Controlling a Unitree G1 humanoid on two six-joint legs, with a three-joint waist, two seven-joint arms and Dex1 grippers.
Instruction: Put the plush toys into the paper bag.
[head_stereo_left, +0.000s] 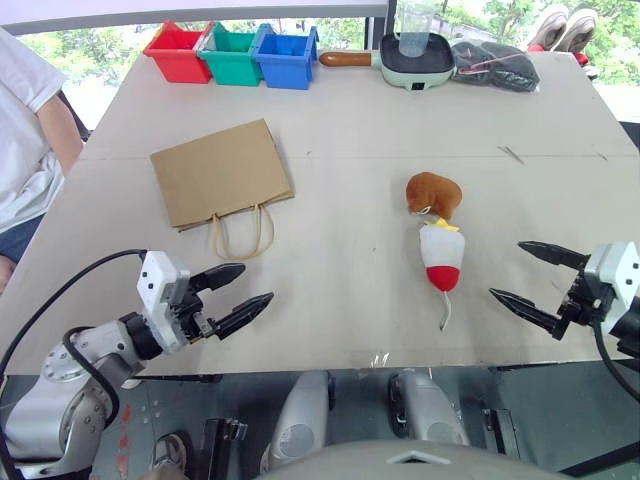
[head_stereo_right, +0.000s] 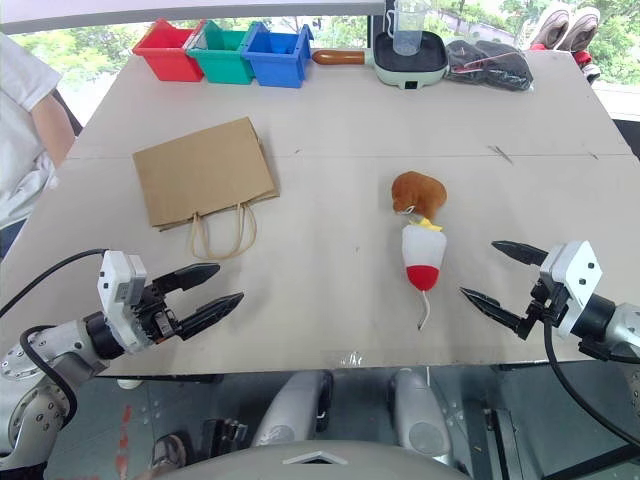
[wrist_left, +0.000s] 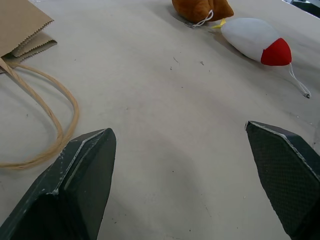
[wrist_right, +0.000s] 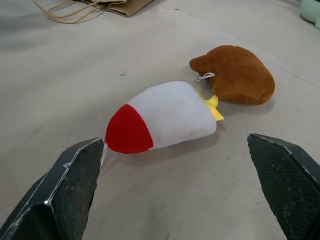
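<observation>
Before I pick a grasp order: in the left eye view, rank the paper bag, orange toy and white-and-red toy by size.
1. Paper bag, clearly largest.
2. White-and-red toy.
3. Orange toy, only a little smaller; these two are close.

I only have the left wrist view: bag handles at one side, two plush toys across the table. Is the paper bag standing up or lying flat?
Observer: The paper bag lies flat on the table, handles toward the robot.
Operator: Where is the right claw relative to the toys?
Observer: The right claw hangs open near the table's front edge, to the right of the white-and-red toy, touching nothing.
Operator: Anything at the far end of the table?
Observer: Red, green and blue bins stand in a row at the far left, with a pan holding a clear cup to their right.
Operator: Anyone nearby?
Observer: A person in a white shirt is beside the table's left edge.
</observation>
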